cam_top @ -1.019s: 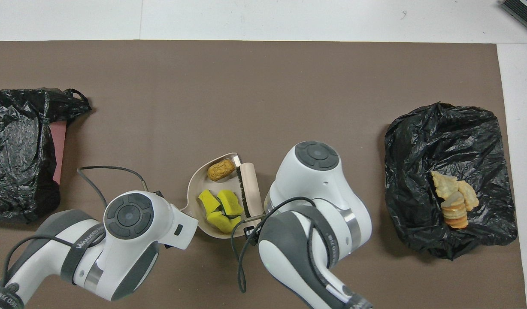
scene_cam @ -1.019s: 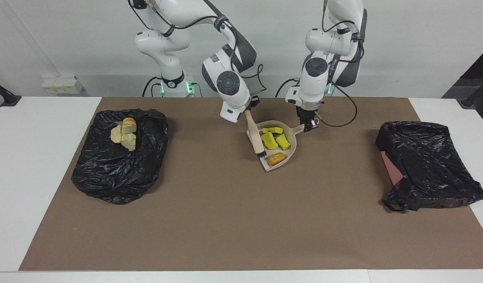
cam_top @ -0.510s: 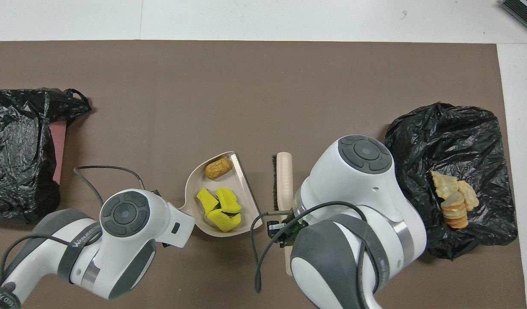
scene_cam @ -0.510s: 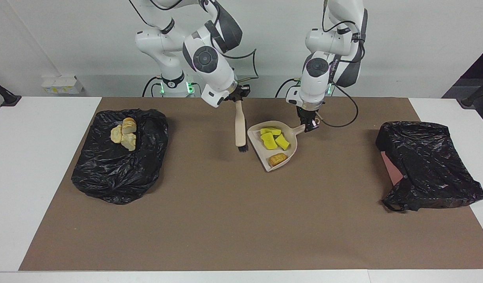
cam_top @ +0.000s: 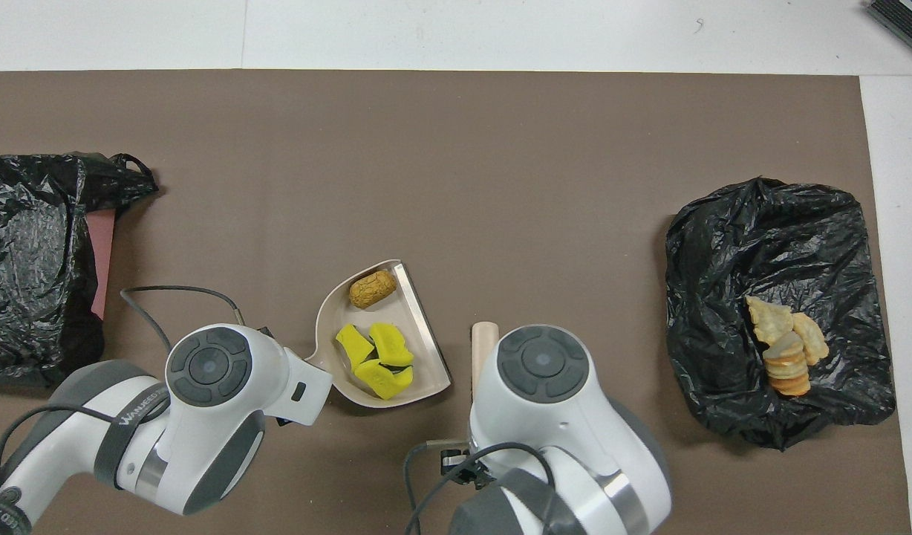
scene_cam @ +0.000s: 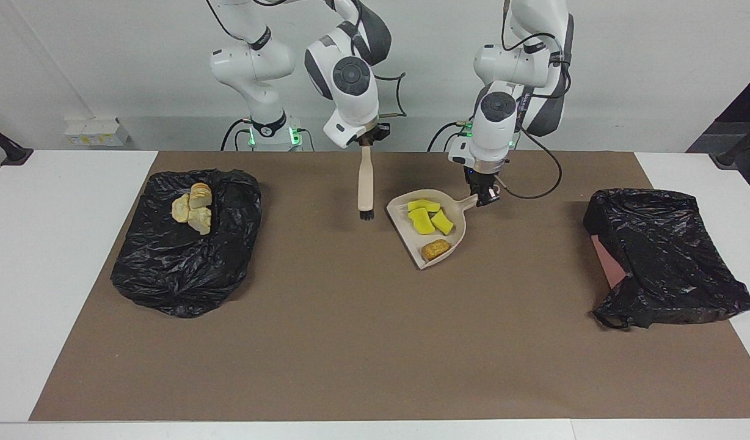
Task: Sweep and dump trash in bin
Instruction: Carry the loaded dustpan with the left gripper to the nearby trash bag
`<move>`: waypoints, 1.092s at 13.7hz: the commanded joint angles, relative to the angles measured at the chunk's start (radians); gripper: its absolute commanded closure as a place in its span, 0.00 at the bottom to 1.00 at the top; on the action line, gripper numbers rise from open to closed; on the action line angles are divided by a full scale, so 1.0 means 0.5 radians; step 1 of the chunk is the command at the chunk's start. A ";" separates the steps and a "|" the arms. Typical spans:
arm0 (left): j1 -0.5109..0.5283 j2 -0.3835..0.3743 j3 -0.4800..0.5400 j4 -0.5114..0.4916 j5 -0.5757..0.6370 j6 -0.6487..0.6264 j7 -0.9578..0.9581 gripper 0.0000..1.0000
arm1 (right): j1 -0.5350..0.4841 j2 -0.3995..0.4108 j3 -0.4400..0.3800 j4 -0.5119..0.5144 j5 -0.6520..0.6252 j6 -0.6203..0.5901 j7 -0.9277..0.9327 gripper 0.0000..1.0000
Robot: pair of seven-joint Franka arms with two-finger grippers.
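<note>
I have the left gripper [scene_cam: 486, 197] clamped on the handle of the dustpan [scene_cam: 457, 239], tilted so the three sponge bits [scene_cam: 429, 216] and the bread piece [scene_cam: 435, 249] sit against its wall. The right gripper [scene_cam: 366, 141] holds the brush [scene_cam: 365, 183] upright by its handle, bristles seemingly off the mat [scene_cam: 363, 342], apart from the pan. Three bread pieces [scene_cam: 192, 207] already lie in the bag-lined bin [scene_cam: 185, 269] at the right arm's end. Bare mat runs from the pan to either bin; the other bin [scene_cam: 665, 256] is at the left arm's end.
</note>
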 commanded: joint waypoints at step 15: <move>0.713 0.309 -0.002 0.999 -0.130 -0.852 0.884 1.00 | 0.212 0.068 0.004 -0.242 -0.019 0.422 0.109 1.00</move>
